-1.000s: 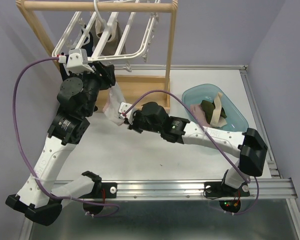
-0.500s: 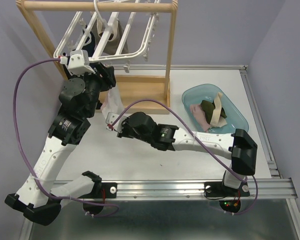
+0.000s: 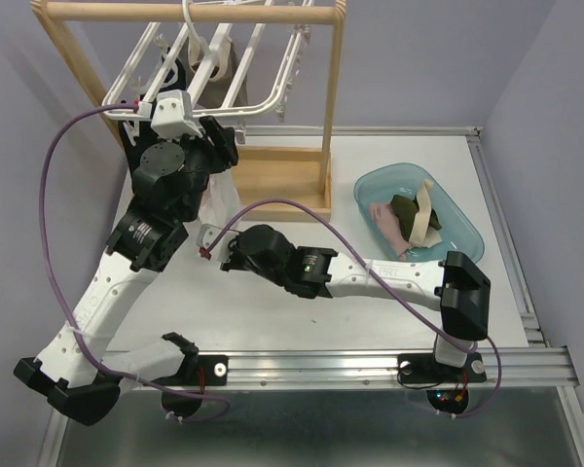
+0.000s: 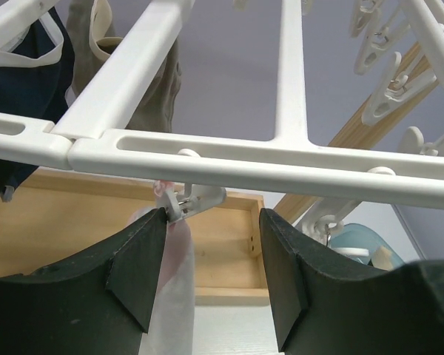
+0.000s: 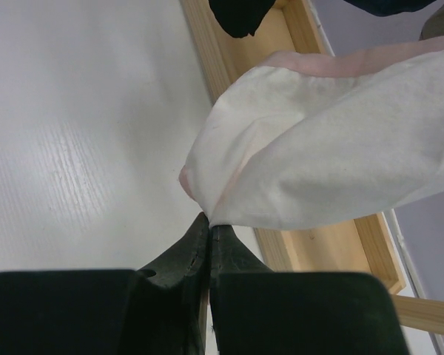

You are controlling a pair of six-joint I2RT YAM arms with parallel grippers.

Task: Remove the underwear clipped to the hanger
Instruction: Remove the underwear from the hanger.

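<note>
The right gripper (image 5: 209, 228) is pinched shut on the lower edge of the pale pink underwear (image 5: 318, 140), which rises from its fingertips up and to the right, in front of the wooden stand (image 5: 229, 66). The left gripper (image 4: 213, 222) stands open just under the hanger (image 4: 281, 159), its 2 jaws either side of the clip (image 4: 197, 201) holding that cloth's top. Navy underwear (image 4: 22, 66) hangs further left on the frame

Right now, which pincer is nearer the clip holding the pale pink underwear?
Left. The left pincer stands open astride the clip under the hanger; the right pincer is shut on the lower edge of the pale pink underwear, below the clip.
</note>
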